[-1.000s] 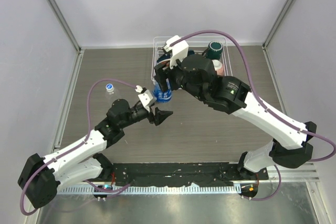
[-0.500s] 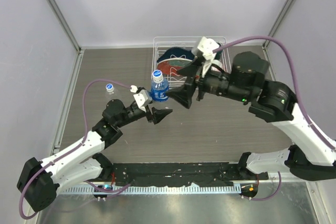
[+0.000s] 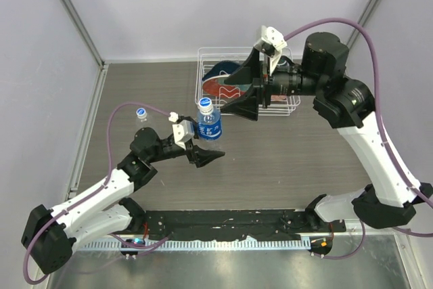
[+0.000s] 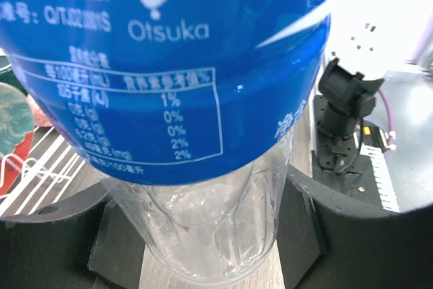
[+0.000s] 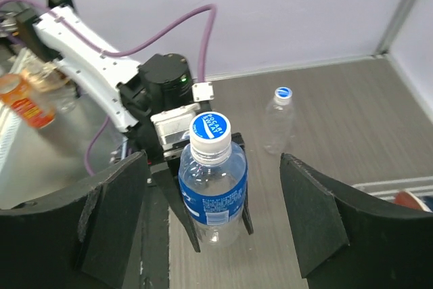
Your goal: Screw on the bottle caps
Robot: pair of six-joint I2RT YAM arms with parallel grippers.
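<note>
**Labelled bottle, capped, in the left grip: tightening step in hand**

Item. The labelled bottle (image 3: 209, 128) is standing near the centre of the top view, with its cap (image 5: 210, 128) sitting on the neck. Whether the thread is fully home cannot be told. The left gripper (image 3: 203, 145) is clamping the clear lower body beneath the label, one finger pressing on each side. Whether the base is resting on the table (image 3: 270, 160) cannot be told either.

Handling. The right gripper (image 5: 213, 164) is hanging wide and empty. Its fingers are flanking the bottle and touching neither it nor the cap. By that showing, the cap is probably awaiting a turn. Done well, the right fingers are closing on the cap's skirt alone, level and centred on the neck, then turning clockwise while the left grip is resisting. A modest squeeze below is advisable, since a crushed body is likely to be tilting the neck off line.

Materials.
- Bottle: thin clear plastic, moulded with ridges low down, wearing a glossy blue wrap with white print.
- Cap: small, round and rigid, with a white skirt and a blue printed top.
- Fingers: matte black, broad and wedge-shaped.

Surroundings. The plain bottle (image 3: 143, 117) is standing well apart at the upper left of the top view, clear and unlabelled, with the second cap (image 3: 141, 111) sitting on it. A white wire basket (image 3: 200, 72) is lying at upper centre. The table is showing a grey-brown wood grain.
</note>
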